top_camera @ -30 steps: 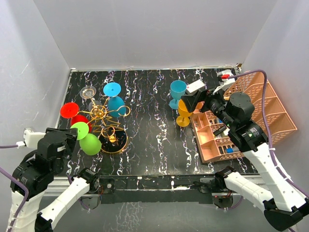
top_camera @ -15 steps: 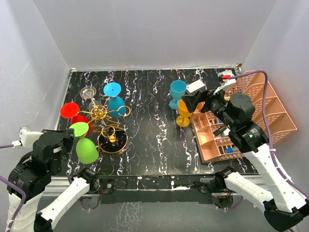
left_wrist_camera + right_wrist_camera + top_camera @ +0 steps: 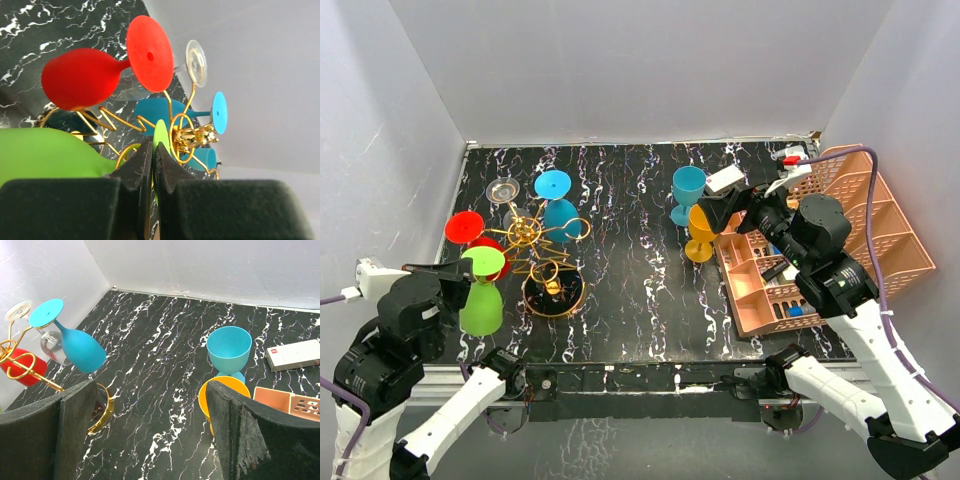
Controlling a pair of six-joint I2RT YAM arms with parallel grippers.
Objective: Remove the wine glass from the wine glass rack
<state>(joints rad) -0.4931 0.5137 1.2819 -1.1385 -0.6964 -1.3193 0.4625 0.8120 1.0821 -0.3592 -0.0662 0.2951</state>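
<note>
The gold wire wine glass rack (image 3: 542, 255) (image 3: 190, 135) stands at the table's left on a round dark base. A red wine glass (image 3: 465, 228) (image 3: 82, 77), a blue one (image 3: 560, 215) (image 3: 80, 350) and a clear one (image 3: 503, 190) (image 3: 196, 62) hang on its arms. My left gripper (image 3: 457, 280) (image 3: 153, 150) is shut on the thin foot disc of a green wine glass (image 3: 480, 305) (image 3: 45, 155), whose bowl hangs down left of the rack. The disc's edge still lies close to the gold loops. My right gripper (image 3: 720, 205) (image 3: 150, 405) hovers open over the table's right half, holding nothing.
A teal glass (image 3: 687, 190) (image 3: 229, 350) and an orange glass (image 3: 700, 232) (image 3: 215, 390) stand upright right of centre. A peach mesh organiser (image 3: 840, 240) fills the right side, with a small white box (image 3: 292, 355) by it. White walls enclose the table.
My left gripper closed on the green glass's foot and lifted it slightly; its bowl swung from tilted to hanging down. The right arm stayed put.
</note>
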